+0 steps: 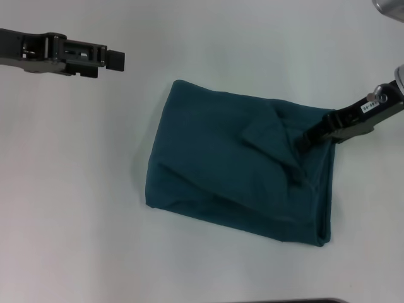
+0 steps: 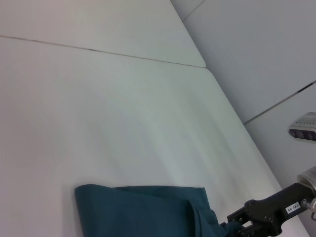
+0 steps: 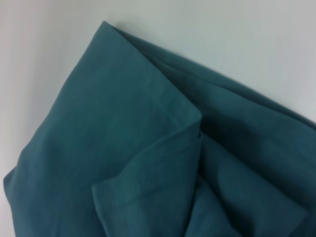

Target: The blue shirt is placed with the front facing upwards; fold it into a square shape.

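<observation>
- The shirt lies on the white table, folded into a rough, rumpled rectangle with a loose flap raised near its right edge.
- The right gripper sits at that edge, half open.
- The left gripper hovers well left of the shirt; whether its fingers are apart, I cannot tell.

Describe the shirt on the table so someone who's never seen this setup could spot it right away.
On the white table, look just right of centre: the blue shirt lies folded into a rough rectangle. It is the only cloth there, dark teal, with the right gripper at its rumpled right edge; the left gripper hovers apart.
</observation>
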Robot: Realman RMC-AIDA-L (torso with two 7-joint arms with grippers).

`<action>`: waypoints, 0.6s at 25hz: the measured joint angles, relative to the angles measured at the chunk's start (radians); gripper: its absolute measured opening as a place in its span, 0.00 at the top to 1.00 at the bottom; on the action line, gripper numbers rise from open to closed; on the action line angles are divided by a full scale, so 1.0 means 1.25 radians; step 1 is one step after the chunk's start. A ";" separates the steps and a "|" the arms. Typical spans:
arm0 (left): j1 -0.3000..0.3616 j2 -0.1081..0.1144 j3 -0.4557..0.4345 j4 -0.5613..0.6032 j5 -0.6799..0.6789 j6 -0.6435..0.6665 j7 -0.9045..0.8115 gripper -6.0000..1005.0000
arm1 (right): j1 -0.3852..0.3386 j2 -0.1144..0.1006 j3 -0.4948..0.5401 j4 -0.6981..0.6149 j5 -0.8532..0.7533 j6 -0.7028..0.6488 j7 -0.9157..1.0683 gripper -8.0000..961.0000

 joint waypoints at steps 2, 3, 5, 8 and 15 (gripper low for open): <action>0.000 0.000 0.000 0.000 0.000 -0.001 0.000 0.13 | 0.002 0.003 -0.001 0.000 0.003 0.005 0.000 0.51; 0.000 0.000 0.000 0.000 0.000 -0.001 0.000 0.13 | 0.003 0.005 -0.003 0.000 0.004 0.006 -0.001 0.51; 0.000 0.000 0.000 0.000 0.000 -0.002 0.000 0.13 | 0.005 0.010 -0.013 0.000 0.003 0.007 -0.008 0.51; 0.000 0.001 0.000 0.000 0.000 -0.002 0.000 0.13 | 0.005 0.016 -0.023 -0.004 0.002 0.006 -0.016 0.64; 0.000 0.002 0.000 0.001 0.002 -0.002 0.000 0.13 | 0.001 0.014 -0.009 -0.042 0.024 -0.022 -0.011 0.80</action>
